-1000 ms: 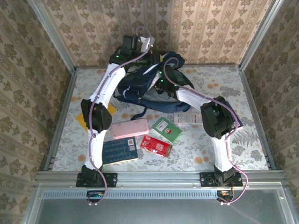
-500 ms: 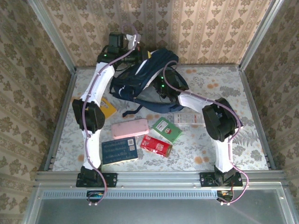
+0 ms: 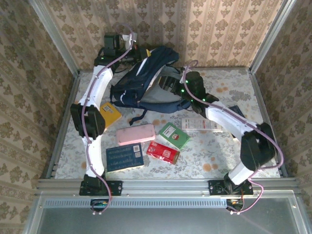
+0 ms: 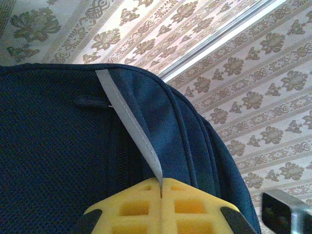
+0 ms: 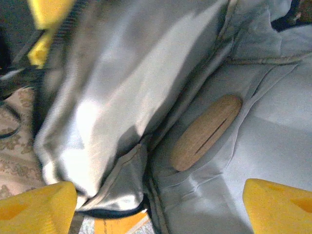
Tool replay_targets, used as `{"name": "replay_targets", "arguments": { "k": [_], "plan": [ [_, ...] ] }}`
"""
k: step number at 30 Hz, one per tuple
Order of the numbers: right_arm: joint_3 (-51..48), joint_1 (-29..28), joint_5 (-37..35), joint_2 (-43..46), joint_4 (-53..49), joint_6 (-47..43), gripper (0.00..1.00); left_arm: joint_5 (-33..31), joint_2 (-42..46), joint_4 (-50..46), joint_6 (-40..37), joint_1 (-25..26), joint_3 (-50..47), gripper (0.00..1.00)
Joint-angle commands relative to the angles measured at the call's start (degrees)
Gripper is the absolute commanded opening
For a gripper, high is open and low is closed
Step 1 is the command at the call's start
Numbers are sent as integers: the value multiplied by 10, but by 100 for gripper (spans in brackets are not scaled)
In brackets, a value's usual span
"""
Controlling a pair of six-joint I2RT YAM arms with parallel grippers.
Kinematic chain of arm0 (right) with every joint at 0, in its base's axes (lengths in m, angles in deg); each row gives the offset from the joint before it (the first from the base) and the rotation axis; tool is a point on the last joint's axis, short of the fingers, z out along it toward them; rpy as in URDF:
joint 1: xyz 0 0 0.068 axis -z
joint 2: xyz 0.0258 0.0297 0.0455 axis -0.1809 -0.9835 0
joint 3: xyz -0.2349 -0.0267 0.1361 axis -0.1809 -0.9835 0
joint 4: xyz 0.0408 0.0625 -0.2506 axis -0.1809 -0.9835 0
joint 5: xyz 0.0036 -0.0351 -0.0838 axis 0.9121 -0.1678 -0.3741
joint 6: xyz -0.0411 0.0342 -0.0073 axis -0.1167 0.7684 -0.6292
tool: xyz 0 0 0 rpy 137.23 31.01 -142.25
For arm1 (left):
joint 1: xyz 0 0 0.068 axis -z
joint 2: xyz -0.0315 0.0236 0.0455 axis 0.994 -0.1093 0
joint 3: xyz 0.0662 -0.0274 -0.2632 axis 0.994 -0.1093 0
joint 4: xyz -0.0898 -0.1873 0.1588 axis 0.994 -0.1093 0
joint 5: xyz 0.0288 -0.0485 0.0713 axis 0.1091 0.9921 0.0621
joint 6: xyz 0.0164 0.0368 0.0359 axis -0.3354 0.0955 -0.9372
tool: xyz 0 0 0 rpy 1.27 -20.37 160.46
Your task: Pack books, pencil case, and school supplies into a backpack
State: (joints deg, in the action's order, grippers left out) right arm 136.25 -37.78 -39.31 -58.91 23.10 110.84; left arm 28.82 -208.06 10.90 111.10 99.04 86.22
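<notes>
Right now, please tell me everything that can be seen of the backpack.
The backpack is large, of navy fabric, partly mesh, with a shiny grey inner lining bearing a tan oval tab, and dark straps trailing on the table. It stands tilted at the far side. The left gripper, shut, pinches a pale strip at its top; the open right gripper faces the grey lining.

Top cam sits high behind the arm bases, looking down over the whole table [image 3: 214, 161] toward the back wall [image 3: 219, 29]. Left wrist cam is jammed up against the navy outside of the backpack [image 4: 58, 146], tilted up at the wallpaper. Right wrist cam is just as close, staring into its grey lining. The backpack is what all three share.
</notes>
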Motion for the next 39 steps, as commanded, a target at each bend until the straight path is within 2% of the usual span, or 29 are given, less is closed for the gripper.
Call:
{"name": "replay_targets", "arguments": {
  "k": [1,4,6,9,13,14,17,19,21,25,29,35,39],
  "plan": [
    [-36,3,14,66,-39,-100,88,41,19,61,3,-3,59,0],
    [-63,3,48,99,-69,-131,90,45,7,54,4,1,60,0],
    [-72,2,67,136,-102,-153,89,36,-2,23,-21,10,68,0],
    [-91,2,48,164,-163,-164,84,6,-17,-36,-71,29,77,0],
    [-104,-5,42,168,-252,-169,81,-23,-53,-73,-93,55,82,0],
    [-110,-12,46,169,-265,-178,81,-31,-61,-80,-97,59,82,0],
    [-124,-53,-7,175,-327,-213,82,-68,-83,-114,-114,71,82,0],
    [-139,-56,-15,177,-354,-204,82,-98,-99,-140,-123,80,81,0],
    [-152,-57,0,175,-371,-194,81,-118,-111,-158,-122,86,81,0],
    [-155,-57,67,159,-424,-176,78,-118,-121,-163,-110,99,54,0],
    [-145,-61,80,158,-480,-184,73,-118,-114,-150,-98,105,5,0],
    [-130,-122,-9,125,-529,-230,69,-141,-90,-110,-78,105,-88,0],
    [-92,-215,-123,64,-567,-276,72,-146,-83,-101,-65,103,-111,0]
  ]
}}
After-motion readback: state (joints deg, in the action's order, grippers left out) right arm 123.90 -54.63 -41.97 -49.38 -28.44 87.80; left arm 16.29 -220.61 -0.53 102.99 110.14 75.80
